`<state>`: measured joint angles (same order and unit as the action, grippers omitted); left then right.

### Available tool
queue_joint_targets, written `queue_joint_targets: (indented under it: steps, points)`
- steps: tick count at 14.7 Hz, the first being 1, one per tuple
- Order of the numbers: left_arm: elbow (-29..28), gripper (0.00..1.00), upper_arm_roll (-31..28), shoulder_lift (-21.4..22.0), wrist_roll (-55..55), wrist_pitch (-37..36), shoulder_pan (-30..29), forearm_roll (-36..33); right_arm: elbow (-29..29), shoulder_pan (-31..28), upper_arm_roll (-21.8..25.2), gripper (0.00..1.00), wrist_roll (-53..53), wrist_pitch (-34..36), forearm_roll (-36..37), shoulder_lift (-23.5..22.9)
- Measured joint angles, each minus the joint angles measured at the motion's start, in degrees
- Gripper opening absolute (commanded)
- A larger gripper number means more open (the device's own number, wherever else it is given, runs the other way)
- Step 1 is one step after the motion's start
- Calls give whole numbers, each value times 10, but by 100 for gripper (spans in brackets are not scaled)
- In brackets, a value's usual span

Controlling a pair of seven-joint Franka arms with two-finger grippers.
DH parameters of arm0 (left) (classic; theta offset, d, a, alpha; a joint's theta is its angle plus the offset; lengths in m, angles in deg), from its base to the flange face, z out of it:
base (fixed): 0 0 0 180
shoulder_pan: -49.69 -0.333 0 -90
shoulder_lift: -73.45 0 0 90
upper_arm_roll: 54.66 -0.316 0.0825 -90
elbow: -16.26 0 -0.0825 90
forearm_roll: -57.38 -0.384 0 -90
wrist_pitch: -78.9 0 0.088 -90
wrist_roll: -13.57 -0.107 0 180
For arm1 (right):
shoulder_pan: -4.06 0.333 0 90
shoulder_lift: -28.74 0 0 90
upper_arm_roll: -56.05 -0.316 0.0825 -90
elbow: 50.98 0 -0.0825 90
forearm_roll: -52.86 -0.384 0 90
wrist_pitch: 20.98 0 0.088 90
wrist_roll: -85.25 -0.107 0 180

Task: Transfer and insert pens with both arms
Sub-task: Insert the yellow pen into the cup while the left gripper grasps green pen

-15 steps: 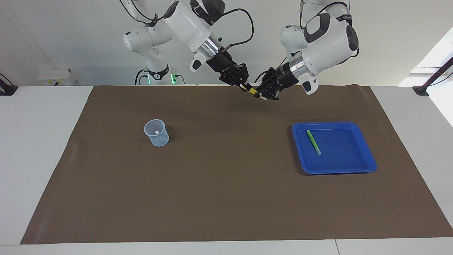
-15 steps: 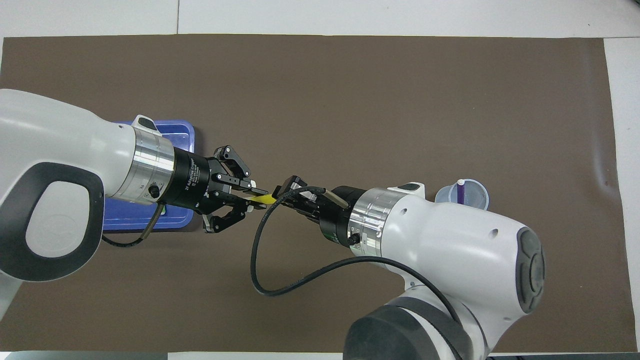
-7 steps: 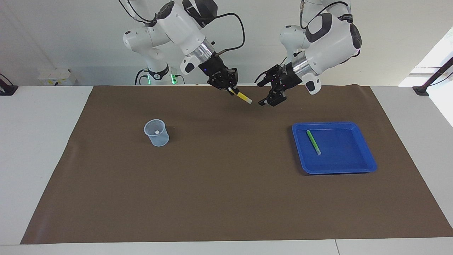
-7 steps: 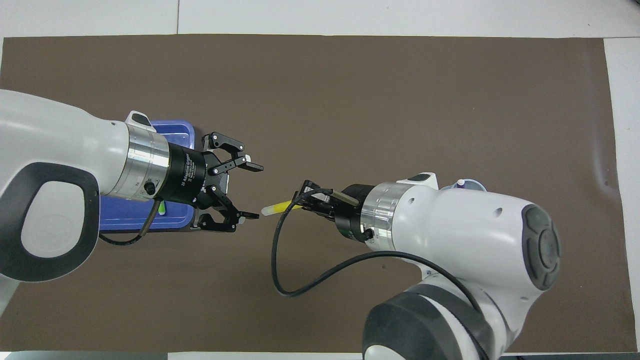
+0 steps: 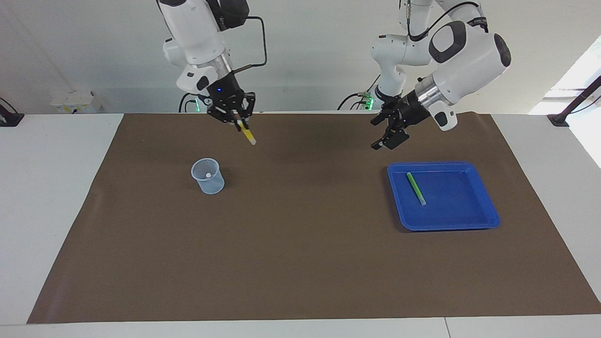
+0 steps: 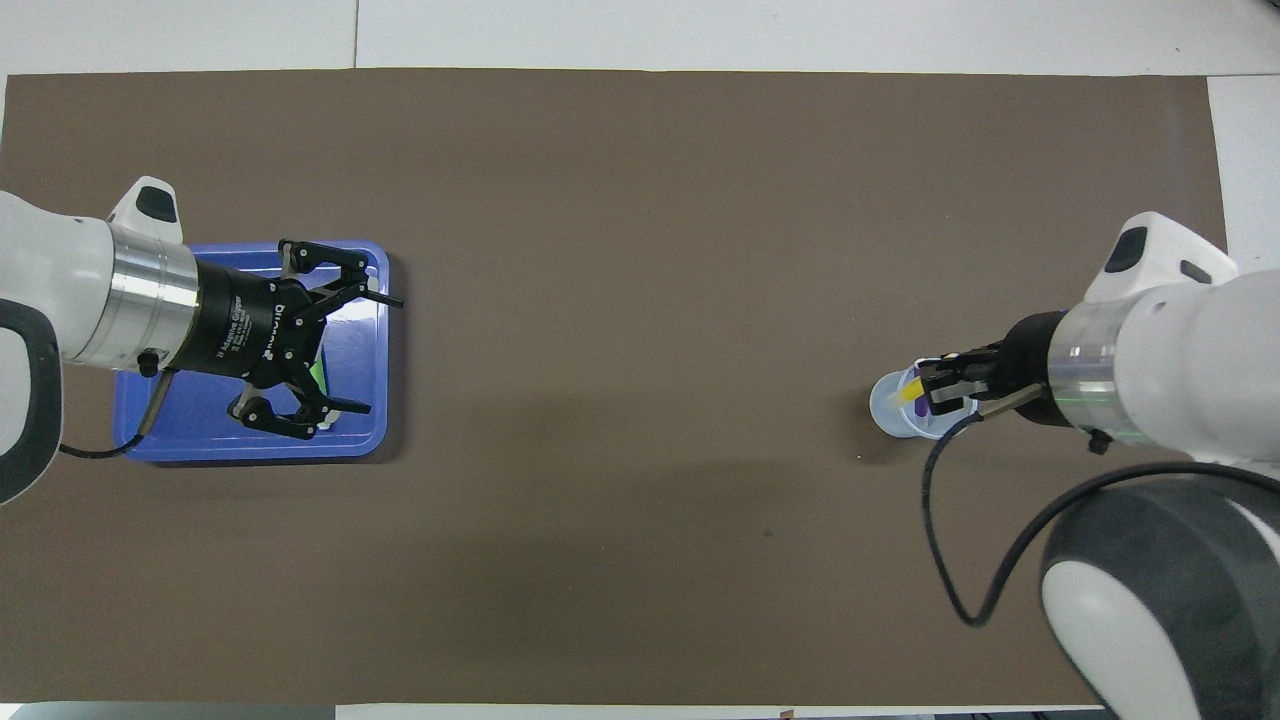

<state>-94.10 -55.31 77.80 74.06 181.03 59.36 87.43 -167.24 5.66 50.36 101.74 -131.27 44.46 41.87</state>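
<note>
My right gripper is shut on the yellow pen, which hangs tilted, pale cap down, in the air close to the clear cup. From above it covers the cup's rim. A purple pen stands in the cup, its whitish cap showing. My left gripper is open and empty, raised over the edge of the blue tray nearest the mat's middle. The green pen lies in the tray.
A brown mat covers most of the white table. The cup stands toward the right arm's end, the tray toward the left arm's end. A black cable loops off the right wrist.
The left gripper let go of the yellow pen and drew back over the tray. The right gripper carried the pen away from mid-table to the cup.
</note>
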Motion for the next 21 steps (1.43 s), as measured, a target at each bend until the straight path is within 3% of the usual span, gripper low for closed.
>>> queue_joint_targets:
  steps: [2,5,11,13,14,15,16,17,21]
  points:
    - [-16,100,-1,0,-109,-2,-24,-35,-30,-34,0,0,57,-34,4,1]
    - [-41,100,-1,-6,-300,8,-51,-101,-77,-39,-6,0,68,-83,6,7]
    - [-86,100,4,-81,-500,154,-55,-198,-118,-37,-13,1,68,-108,6,22]
    - [-100,100,5,-109,-544,199,-54,-216,-122,-34,-13,14,68,-111,6,23]
    - [-107,100,6,-120,-554,223,-54,-223,-123,-31,-14,35,68,-111,6,23]
    - [-114,98,7,-130,-560,242,-51,-230,-123,-25,-14,64,68,-112,6,23]
    - [-118,95,8,-139,-562,254,-47,-239,-123,-21,-14,85,68,-112,6,24]
    - [-120,91,8,-147,-563,263,-43,-249,-123,-18,-14,100,68,-112,6,24]
    - [-120,74,9,-162,-568,274,-36,-259,-112,-18,-14,100,68,-100,6,28]
